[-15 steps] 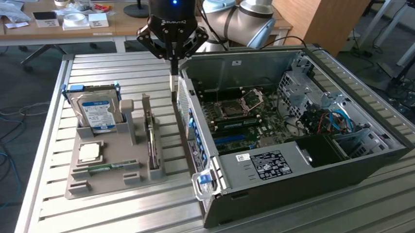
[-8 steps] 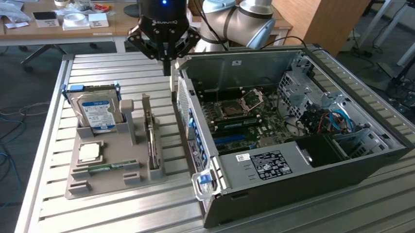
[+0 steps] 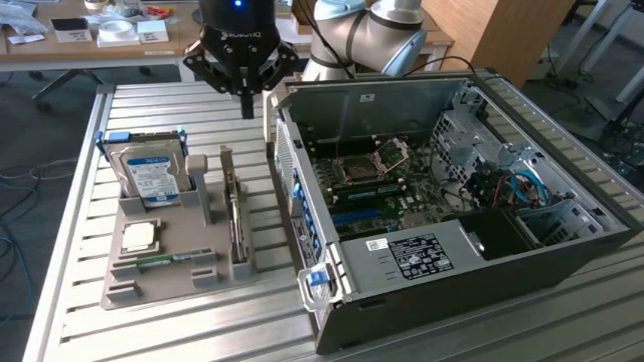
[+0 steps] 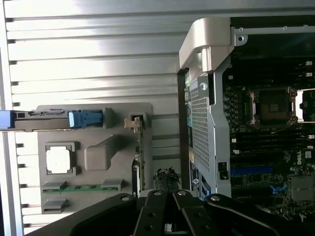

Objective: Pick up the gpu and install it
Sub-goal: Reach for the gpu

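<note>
closed, empty gripper (image 3: 246,111) hovers; the gpu (image 3: 237,215) stands unpicked in its holder (image 3: 161,285) at six o'clock; grasping needs the gripper opened.

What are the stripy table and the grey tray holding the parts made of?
The table looks like bare metal: pale ribbed slats that shine with glare. The tray seems to be matte grey plastic: dull, even, no glare, with blocky moulded shapes.
</note>
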`<state>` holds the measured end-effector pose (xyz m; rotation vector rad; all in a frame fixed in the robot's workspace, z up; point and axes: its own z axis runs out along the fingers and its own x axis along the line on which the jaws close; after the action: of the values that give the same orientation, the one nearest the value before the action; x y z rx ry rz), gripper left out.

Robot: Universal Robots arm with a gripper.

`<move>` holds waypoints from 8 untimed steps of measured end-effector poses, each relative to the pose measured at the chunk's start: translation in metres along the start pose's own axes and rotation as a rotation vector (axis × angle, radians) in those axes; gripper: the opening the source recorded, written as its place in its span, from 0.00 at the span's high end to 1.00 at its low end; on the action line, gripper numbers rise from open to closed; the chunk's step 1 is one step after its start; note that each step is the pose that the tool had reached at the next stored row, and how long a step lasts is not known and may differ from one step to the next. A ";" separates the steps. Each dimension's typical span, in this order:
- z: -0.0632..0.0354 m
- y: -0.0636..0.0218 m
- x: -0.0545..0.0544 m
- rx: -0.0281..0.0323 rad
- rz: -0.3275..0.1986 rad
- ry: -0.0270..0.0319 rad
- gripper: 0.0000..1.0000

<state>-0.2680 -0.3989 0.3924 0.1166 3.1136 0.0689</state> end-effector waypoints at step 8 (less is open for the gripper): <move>-0.0002 -0.0010 0.014 0.0000 0.000 0.0000 0.89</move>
<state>-0.2821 -0.3988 0.3922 0.1167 3.1136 0.0689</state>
